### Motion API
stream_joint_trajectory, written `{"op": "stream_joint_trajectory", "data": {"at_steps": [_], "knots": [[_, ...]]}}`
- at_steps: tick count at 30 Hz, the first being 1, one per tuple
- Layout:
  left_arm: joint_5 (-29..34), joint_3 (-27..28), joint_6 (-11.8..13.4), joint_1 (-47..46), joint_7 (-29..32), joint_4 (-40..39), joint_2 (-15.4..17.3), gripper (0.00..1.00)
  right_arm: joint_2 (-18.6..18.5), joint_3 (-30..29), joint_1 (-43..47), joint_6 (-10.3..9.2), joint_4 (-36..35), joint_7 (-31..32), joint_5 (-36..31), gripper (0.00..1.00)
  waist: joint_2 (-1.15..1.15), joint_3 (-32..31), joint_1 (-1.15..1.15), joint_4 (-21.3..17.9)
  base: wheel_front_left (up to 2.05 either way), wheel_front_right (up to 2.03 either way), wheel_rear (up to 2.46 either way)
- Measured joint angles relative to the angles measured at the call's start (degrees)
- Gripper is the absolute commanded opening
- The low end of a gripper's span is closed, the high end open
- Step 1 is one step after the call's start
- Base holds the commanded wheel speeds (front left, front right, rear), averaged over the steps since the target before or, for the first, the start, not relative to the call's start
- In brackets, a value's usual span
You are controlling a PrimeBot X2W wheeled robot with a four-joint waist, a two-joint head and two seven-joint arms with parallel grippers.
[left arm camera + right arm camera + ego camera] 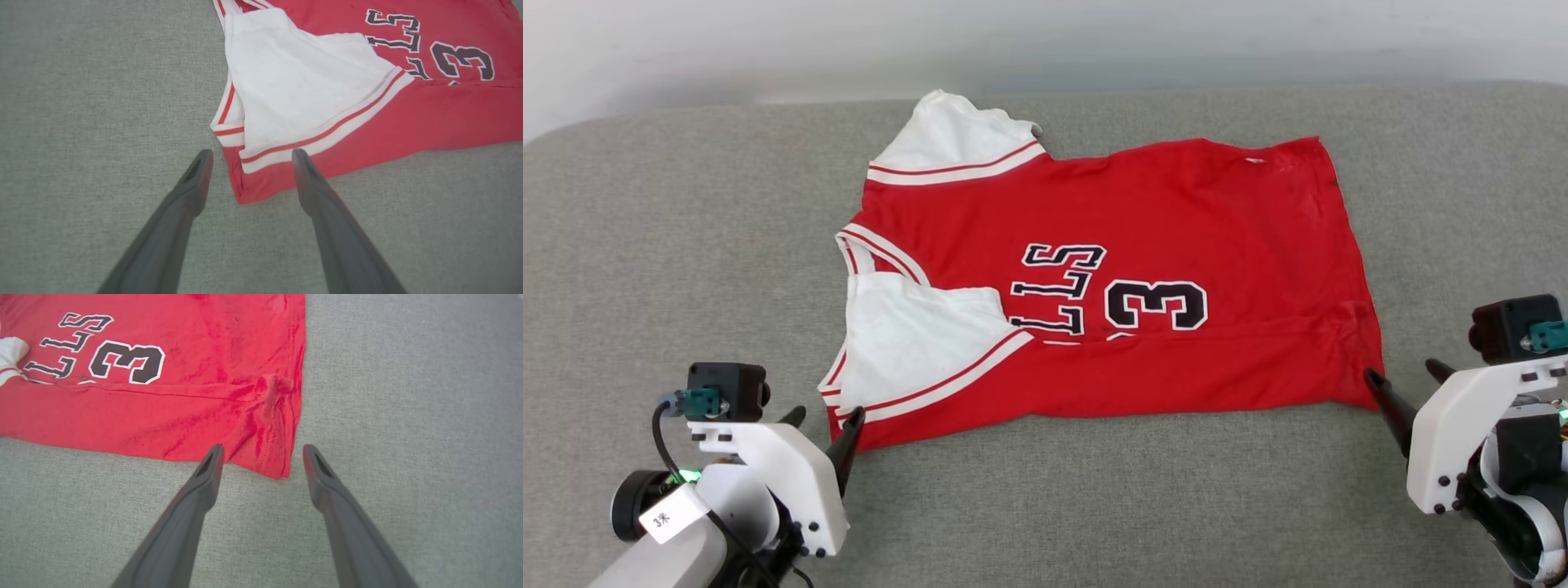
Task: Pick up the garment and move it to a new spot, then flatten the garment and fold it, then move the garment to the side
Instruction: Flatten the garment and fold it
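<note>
A grey-green woven surface (670, 245) spreads across most of the head view, its cloth finely ribbed (the weave reads clearest in the wrist views). Its far edge runs along 12 o'clock and rounds off at about 10 o'clock. Beyond it stands a plain pale wall (768, 41). The light is soft and even, with a faint shadow at the wall's foot.

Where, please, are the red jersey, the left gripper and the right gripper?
red jersey (1176, 212): head view, red body panel.
left gripper (252, 153): left wrist view, midway between fingertips.
right gripper (264, 448): right wrist view, midway between fingertips.
</note>
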Motion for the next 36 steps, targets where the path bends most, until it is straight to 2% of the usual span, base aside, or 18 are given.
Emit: {"op": "stream_joint_trajectory", "data": {"at_steps": [4,9,16,20,21,22,26,29,36], "knots": [[-1.0,-0.1,1.8,1.4,2.0,-2.6,0.7,1.00,1.7,-0.9,0.4,0.00,-3.0,1.0,-1.0,1.00,0.00,1.4,0.00,-0.7,0.00,0.00,0.00],[-0.6,0.1,4.7,2.1,3.2,-1.9,1.6,1.00,2.9,-1.0,1.1,0.00,-4.9,1.5,-1.4,1.00,0.00,3.3,0.00,-1.8,0.00,0.00,0.00],[-1.0,0.2,5.3,2.2,3.3,0.4,1.3,1.00,3.5,-0.6,1.3,0.00,-6.1,1.6,-1.8,1.00,0.00,5.6,0.00,-3.1,0.00,0.00,0.00],[-1.6,0.0,4.2,1.8,3.9,1.6,0.6,1.00,3.8,-0.4,1.3,0.00,-6.3,1.3,-1.9,1.00,0.00,6.7,0.00,-3.4,0.00,0.00,0.00],[-2.0,-0.1,3.8,1.5,4.3,2.1,0.5,0.17,3.8,-0.5,1.3,0.00,-6.3,1.2,-2.0,1.00,0.00,6.9,0.00,-3.4,0.00,0.00,0.00],[-2.4,-0.1,3.4,1.3,4.4,2.5,0.3,0.00,3.8,-0.5,1.3,0.00,-6.3,1.2,-2.0,1.00,0.00,7.0,0.00,-3.4,0.00,0.00,0.00],[-2.7,-0.7,0.8,0.5,4.5,4.0,-0.2,0.00,3.5,-0.4,1.3,0.00,-6.2,1.2,-2.0,1.00,0.00,6.7,0.00,-3.1,0.00,0.00,0.00],[-2.8,-0.9,-0.1,0.5,3.5,4.5,-0.9,0.00,1.7,0.0,1.1,0.00,-6.0,0.8,-3.0,1.00,0.00,5.8,0.00,-2.6,0.00,0.00,0.00],[-1.3,-1.2,-0.5,0.8,0.7,0.0,-1.4,0.00,-0.2,-0.4,1.0,0.00,-3.0,2.2,-3.5,1.00,0.00,3.5,0.01,-0.8,0.00,0.00,0.00]]}}
